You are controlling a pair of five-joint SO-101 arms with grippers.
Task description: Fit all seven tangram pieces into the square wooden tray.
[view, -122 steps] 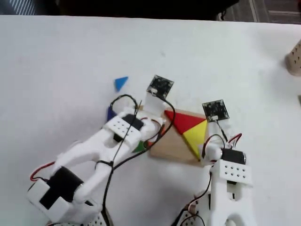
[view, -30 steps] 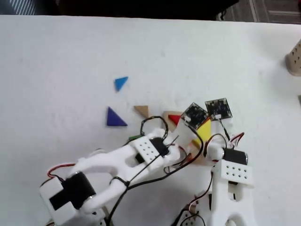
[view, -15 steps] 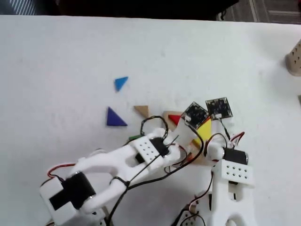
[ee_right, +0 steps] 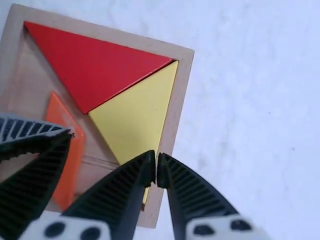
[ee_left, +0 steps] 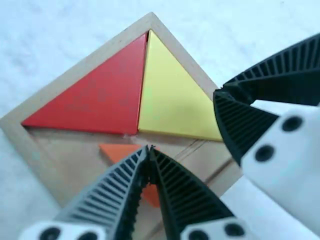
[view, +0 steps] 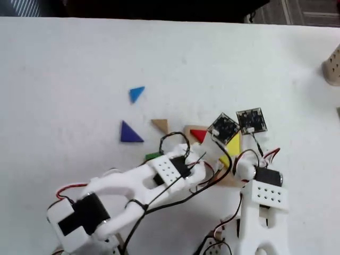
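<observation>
Step, we judge: seating orange piece in wooden tray. Left gripper, right gripper pinched closed, empty. Next: nudge flush.

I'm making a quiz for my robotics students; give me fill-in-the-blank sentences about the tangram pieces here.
In the tray, the yellow triangle lies edge to edge with the ___ triangle.
The orange piece lies ___ the tray.
The tan triangle lies between the dark blue triangle and the ___.
Missing: red; inside; tray.
</observation>
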